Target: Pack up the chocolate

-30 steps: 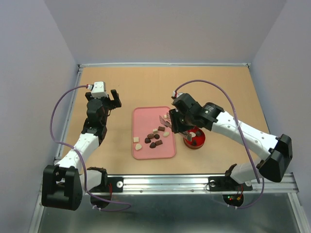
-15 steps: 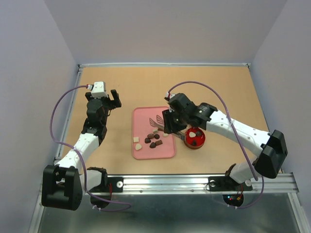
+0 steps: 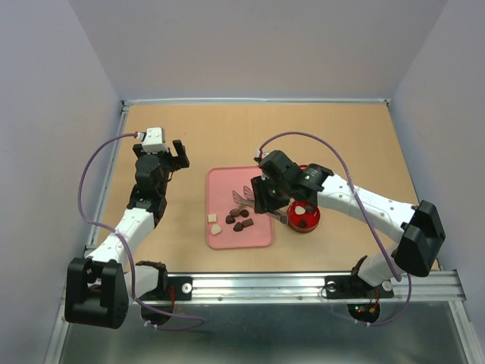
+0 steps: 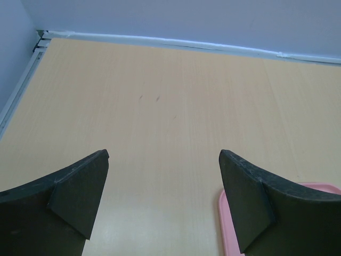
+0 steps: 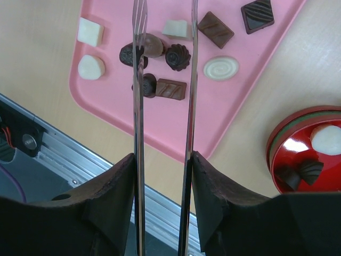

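Note:
Several chocolates [image 3: 236,220], dark brown and cream-white, lie on the pink tray [image 3: 223,186]. My right gripper [image 3: 261,199] is shut on a pair of metal tongs [image 5: 139,80]. The tong tips hang empty, spread apart, above a cluster of dark chocolates [image 5: 177,56] and left of a white swirl piece [image 5: 220,67]. The round red tin [image 5: 282,141] sits to the right of the tray and holds one white chocolate [image 5: 326,140] and two dark ones [image 5: 298,173]. My left gripper [image 4: 164,160] is open over bare table, left of the tray corner [image 4: 226,229].
The tin [image 3: 303,217] stands partly hidden by my right arm. A metal rail [image 5: 64,160] runs along the table's near edge just below the tray. Raised walls border the table at the back and the sides.
My right arm has swung left from the tin's side to over the tray, carrying the tongs. The left arm has not moved.

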You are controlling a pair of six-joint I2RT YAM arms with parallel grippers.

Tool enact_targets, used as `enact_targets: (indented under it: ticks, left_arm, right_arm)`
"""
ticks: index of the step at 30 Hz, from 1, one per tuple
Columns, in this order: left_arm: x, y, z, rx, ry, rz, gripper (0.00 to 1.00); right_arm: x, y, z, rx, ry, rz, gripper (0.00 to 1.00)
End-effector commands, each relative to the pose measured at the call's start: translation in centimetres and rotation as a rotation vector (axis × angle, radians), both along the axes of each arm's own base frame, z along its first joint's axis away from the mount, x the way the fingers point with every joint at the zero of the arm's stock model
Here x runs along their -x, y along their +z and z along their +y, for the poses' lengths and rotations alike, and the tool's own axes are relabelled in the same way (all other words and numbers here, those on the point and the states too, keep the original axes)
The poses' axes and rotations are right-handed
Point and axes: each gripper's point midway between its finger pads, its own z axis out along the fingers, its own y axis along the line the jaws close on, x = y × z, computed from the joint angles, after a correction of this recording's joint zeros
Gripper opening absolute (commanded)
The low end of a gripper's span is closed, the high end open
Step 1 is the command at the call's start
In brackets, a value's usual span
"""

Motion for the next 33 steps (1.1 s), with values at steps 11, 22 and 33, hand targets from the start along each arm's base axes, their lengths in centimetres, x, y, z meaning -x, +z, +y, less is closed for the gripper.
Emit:
enact_targets:
  ticks: [11,22,33]
  left_arm:
    - [-0.2,2.1,0.0,0.012,-0.002,-0.066,0.96]
    - [-0.2,2.1,0.2,0.01,0.002,-0.066,0.96]
    - [-0.2,2.1,0.2,0.01,0.005,-0.066,0.96]
  right_arm:
    - [0.5,-1.3,0.5,0.012,-0.007,0.005,0.49]
    - [0.8,-2.0,0.3,0.043,-0.009,0.017,0.49]
    - [0.0,-2.2,-0.4,0.092,-0.039,-0.022,0.31]
